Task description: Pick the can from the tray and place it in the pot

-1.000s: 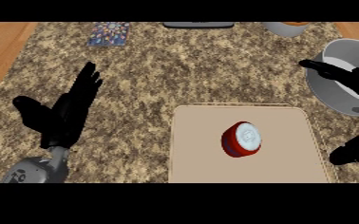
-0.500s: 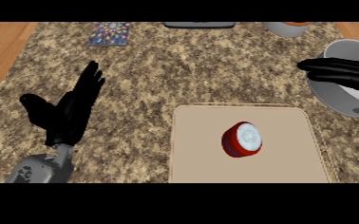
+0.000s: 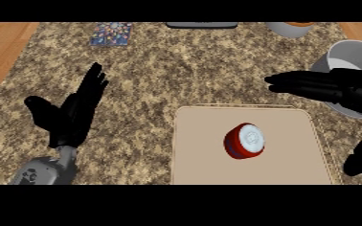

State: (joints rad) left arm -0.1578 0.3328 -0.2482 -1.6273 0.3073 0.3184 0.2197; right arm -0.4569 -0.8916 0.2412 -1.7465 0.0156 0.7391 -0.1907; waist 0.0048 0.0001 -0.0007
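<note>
A short red can (image 3: 244, 141) with a white lid stands on the beige tray (image 3: 198, 167), a little right of the tray's middle. The grey pot (image 3: 345, 57) sits at the right edge, partly cut off by the frame. My right hand (image 3: 318, 85) hovers above the tray's far right corner, in front of the pot, its fingers straight and pointing left; its thumb (image 3: 353, 159) shows lower at the right edge. It is apart from the can. My left hand (image 3: 73, 111) rests open at the left, fingers up.
A patterned card (image 3: 112, 33) lies at the back left. A dark flat object (image 3: 201, 25) sits at the back edge, and an orange-topped bowl (image 3: 291, 28) at the back right. Wooden floor shows past the counter's left edge (image 3: 14, 40).
My right hand has moved left from the pot toward the tray's far right corner, fingers stretching out. The left hand has shifted slightly. The can has not moved.
</note>
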